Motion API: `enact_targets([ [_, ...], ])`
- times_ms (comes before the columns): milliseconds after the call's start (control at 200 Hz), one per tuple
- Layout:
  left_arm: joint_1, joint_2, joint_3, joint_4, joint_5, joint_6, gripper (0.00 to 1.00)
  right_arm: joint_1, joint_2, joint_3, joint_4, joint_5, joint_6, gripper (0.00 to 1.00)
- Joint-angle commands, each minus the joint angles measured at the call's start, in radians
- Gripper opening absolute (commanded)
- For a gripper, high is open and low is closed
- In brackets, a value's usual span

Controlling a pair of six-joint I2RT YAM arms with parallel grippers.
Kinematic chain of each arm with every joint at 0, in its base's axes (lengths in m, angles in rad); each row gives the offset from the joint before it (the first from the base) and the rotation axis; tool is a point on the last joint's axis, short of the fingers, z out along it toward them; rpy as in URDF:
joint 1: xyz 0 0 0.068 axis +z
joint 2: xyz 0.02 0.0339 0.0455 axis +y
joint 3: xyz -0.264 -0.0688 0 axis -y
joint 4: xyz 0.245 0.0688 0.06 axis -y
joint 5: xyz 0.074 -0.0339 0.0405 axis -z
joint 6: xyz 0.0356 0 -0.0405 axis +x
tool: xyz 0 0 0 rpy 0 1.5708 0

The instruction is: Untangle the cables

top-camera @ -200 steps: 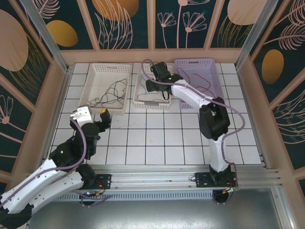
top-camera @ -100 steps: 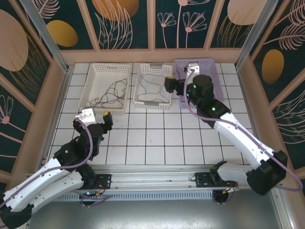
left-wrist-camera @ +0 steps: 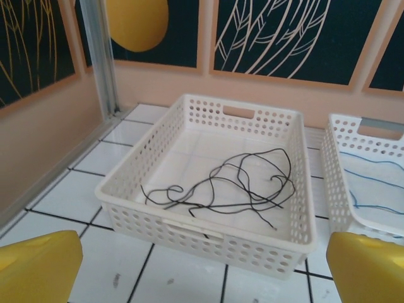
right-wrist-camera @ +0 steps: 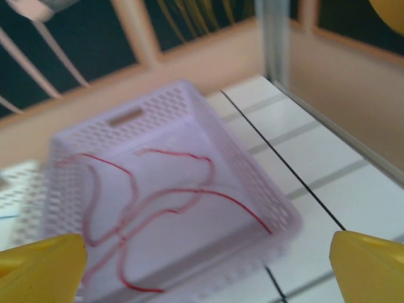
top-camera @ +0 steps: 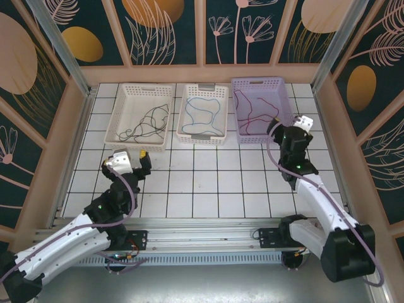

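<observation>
Nearest you, the left gripper point(top-camera: 139, 158) hovered over the tiled table point(top-camera: 208, 183) just short of the left white basket point(top-camera: 117, 120), w/ its yellow fingers point(left-wrist-camera: 38, 268) spread wide at the bottom corners of the left wrist view and nothing between them. On the other side, the right gripper point(top-camera: 287, 128) hung by the front right corner of the lilac basket point(top-camera: 285, 101). Its fingers point(right-wrist-camera: 369, 265) were also wide apart and held nothing. That wrist view was a bit blurred. Further back, you had three baskets in a row along the far edge of the table, cable in each. The black cables point(top-camera: 146, 120) lay in loose loops on the floor of the left white basket point(left-wrist-camera: 189, 221), mostly toward its front and centre point(left-wrist-camera: 233, 186). The blue cable point(top-camera: 202, 117) lay in loose curves in the middle white basket point(top-camera: 183, 120), which touched or nearly touched the lilac one; can't tell which. The red cables point(top-camera: 255, 110) wound across the lilac basket's floor point(right-wrist-camera: 151, 202), one end running toward the near right corner. No cable crossed a basket rim or another cable's colour.
</observation>
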Motion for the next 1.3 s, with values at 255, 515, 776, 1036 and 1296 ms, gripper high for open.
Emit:
enact_targets([
  [255, 0.119, 0.102, -0.072, 0.273, 0.061, 0.161, 0.99, -0.1, 0.236, -0.344, 0.806, 0.062, -0.154, 0.99],
  [515, 0.234, 0.297, -0.04, 0.396, 0.125, 0.15, 0.99, -0.153, 0.444, -0.406, 1.129, -0.196, -0.26, 0.99],
  [776, 0.402, 0.529, -0.074, 0.739, 0.219, 0.186, 0.98, -0.208, 0.522, -0.383, 1.148, -0.298, -0.235, 0.99],
  [1036, 0.568, 0.663, -0.12, 0.957, 0.389, 0.296, 0.99, -0.199, 0.519, -0.384, 1.143, -0.281, -0.239, 0.99],
  [1296, 0.672, 0.831, -0.033, 0.948, 0.502, 0.16, 0.98, -0.198, 0.521, -0.375, 1.13, -0.275, -0.237, 0.99],
])
